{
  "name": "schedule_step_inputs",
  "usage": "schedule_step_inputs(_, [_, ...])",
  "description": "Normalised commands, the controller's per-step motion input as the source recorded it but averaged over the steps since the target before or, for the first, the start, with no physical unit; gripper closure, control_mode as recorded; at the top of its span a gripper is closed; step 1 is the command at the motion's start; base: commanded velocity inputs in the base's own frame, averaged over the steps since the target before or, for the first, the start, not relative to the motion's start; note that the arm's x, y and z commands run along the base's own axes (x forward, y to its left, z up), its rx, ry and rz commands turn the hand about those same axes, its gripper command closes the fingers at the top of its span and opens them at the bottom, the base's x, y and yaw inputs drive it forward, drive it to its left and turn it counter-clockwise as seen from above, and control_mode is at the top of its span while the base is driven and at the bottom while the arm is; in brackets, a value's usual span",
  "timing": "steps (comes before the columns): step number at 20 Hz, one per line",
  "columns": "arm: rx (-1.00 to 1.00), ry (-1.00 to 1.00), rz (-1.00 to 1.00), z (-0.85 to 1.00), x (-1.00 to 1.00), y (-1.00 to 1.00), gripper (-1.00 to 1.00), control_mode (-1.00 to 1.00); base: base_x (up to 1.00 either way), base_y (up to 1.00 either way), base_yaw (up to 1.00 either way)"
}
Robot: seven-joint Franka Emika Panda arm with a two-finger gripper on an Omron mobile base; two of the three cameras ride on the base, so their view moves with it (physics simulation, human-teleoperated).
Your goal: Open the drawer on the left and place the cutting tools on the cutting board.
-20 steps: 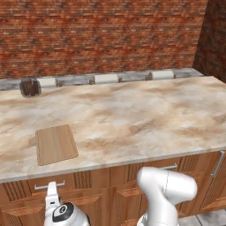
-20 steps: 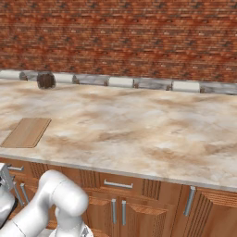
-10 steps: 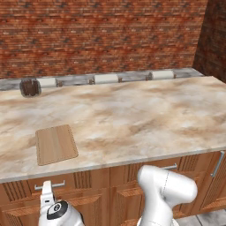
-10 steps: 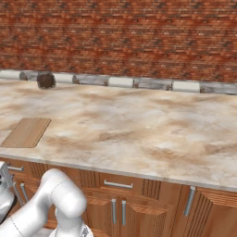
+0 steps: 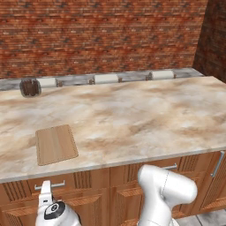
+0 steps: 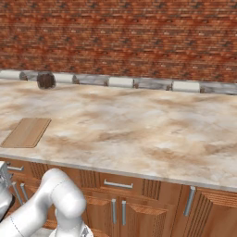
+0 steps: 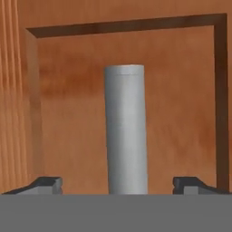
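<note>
Hand [image 7: 118, 183] released, fingertips [image 7: 45, 183] either side of drawer [image 5: 50, 187] handle [image 7: 126, 131], drawer closed.

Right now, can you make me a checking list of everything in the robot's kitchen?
Surface: marble counter, mostly bare.
Job's things: drawer shut, its silver handle between the open fingers; cutting board flat on the counter's left; cutting tools nothing seen.
Clutter: dark jar by the back wall.
Grippers: gripper open, astride the handle, not yet closed.
Cables: nothing seen.
Surroundings: brick wall, wooden cabinets.
</note>
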Motion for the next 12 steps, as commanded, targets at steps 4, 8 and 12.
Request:
schedule_step_inputs(4, [0.0,0.0,0.0,0.0,0.0,0.0,1.0,-1.0,0.0,0.0,0.0])
schedule_step_inputs(8, [0.0,0.0,0.0,0.0,-0.03,0.0,1.0,-1.0,0.0,0.0,0.0])
schedule_step_inputs(12, [0.0,0.0,0.04,0.0,-0.62,0.0,1.0,-1.0,0.0,0.0,0.0])
